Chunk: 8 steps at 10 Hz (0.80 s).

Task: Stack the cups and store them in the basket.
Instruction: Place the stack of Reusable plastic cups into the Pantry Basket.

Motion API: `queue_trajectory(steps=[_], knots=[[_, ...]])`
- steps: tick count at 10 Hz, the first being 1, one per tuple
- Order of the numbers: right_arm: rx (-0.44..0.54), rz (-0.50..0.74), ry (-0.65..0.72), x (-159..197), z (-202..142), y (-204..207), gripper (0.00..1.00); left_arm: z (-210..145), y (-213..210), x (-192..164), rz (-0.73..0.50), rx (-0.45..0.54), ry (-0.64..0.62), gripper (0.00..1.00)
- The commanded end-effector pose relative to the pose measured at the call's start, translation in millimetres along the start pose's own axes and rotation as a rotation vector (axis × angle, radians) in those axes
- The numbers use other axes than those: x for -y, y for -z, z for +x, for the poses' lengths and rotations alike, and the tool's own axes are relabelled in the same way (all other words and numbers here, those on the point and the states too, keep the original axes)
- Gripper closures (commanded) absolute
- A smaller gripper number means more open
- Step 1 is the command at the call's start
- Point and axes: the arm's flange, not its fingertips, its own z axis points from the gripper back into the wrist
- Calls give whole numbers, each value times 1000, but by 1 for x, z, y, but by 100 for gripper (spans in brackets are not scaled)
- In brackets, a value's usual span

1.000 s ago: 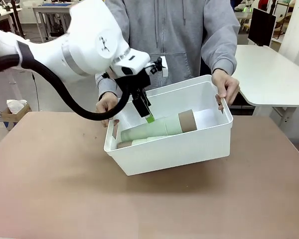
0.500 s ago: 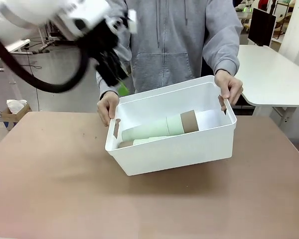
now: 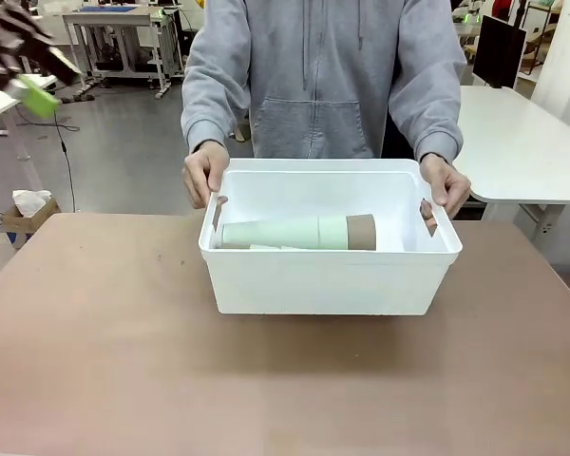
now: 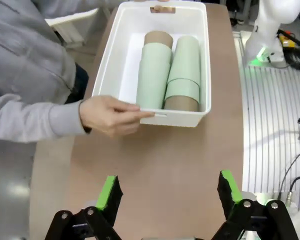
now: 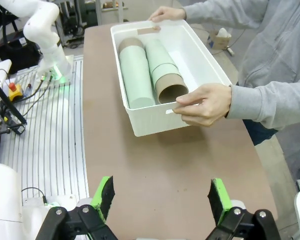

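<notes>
While the basket point(image 3: 328, 275) is being held level above the far part of the bench point(image 3: 104, 361) in the front view, wide bare room is lying open in front of it and to both sides. A person is gripping its two short ends, one hand point(image 3: 205, 174) at the picture's left and the other hand point(image 3: 446, 182) at the right. The cups point(image 3: 294, 232) are lying on their sides inside, a mint stack with a tan-brown end pointing right. The left tool point(image 3: 24, 71) is showing as a blur at the top left corner, well apart from the basket.

In the left wrist view, the left tool point(image 4: 169, 192) is hanging with its jaws spread wide and nothing between them, over bare bench. The basket point(image 4: 112, 60) is in the air beyond, holding two side-by-side stacks of cups point(image 4: 170, 72).

In the right wrist view, the right tool point(image 5: 160, 197) is likewise standing fully apart and gripping nothing, above open bench. The basket point(image 5: 207, 62) is in the air ahead with the cups point(image 5: 147, 70) in two rows, the person's hands on both ends.
</notes>
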Motion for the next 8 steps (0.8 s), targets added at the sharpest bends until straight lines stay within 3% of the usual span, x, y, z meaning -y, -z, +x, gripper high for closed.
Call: queue_trajectory(steps=[1,4,5,8], knots=[[17,3,-24,1,1,-2,0,-33,-9,-3,2,100,-4,0],[17,3,-24,1,1,-2,0,-66,-20,0,38,168,-17,0],[17,3,-24,1,1,-2,0,-54,-28,-4,31,95,-33,0],[17,3,-24,1,1,-2,0,-54,-28,-4,31,95,-33,0]])
